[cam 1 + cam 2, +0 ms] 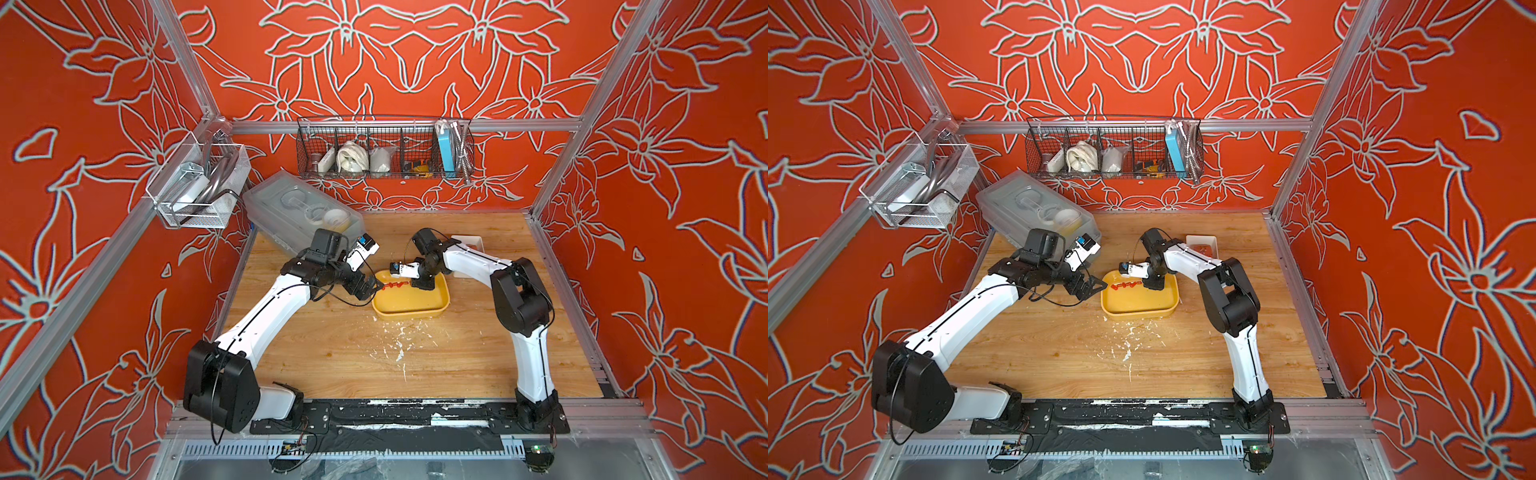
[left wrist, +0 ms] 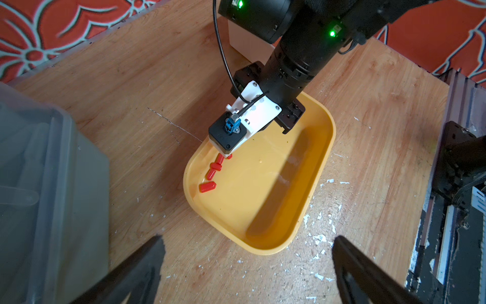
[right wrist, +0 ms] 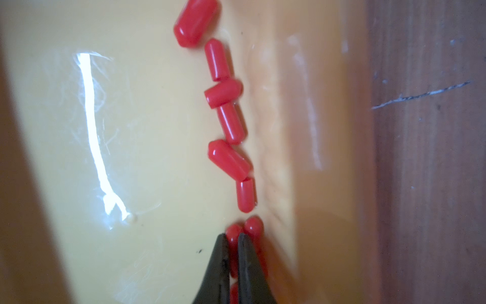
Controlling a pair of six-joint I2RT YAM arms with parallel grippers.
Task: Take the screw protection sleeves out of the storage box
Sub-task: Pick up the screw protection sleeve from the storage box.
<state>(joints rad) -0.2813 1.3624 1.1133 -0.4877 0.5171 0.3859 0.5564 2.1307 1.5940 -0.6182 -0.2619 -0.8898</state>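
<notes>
The yellow storage box (image 1: 409,313) (image 1: 1133,312) lies mid-table. Several red screw protection sleeves (image 1: 395,286) (image 1: 1123,285) (image 2: 214,168) (image 3: 228,123) lie in a row along its far inner wall. My right gripper (image 3: 232,237) (image 1: 419,284) points down into the box at the row's end. It is shut on one sleeve (image 3: 233,233), and another sleeve (image 3: 253,226) lies right beside it. My left gripper (image 2: 248,238) (image 1: 370,291) stands open with nothing in it, just outside the box's left rim (image 2: 263,250), above bare wood.
A large clear lidded box (image 1: 303,212) sits at the back left, close behind the left arm. A small white bin (image 1: 469,241) stands behind the right arm. White flecks (image 1: 395,340) lie on the wood in front of the yellow box. A wire basket (image 1: 384,151) hangs on the back wall.
</notes>
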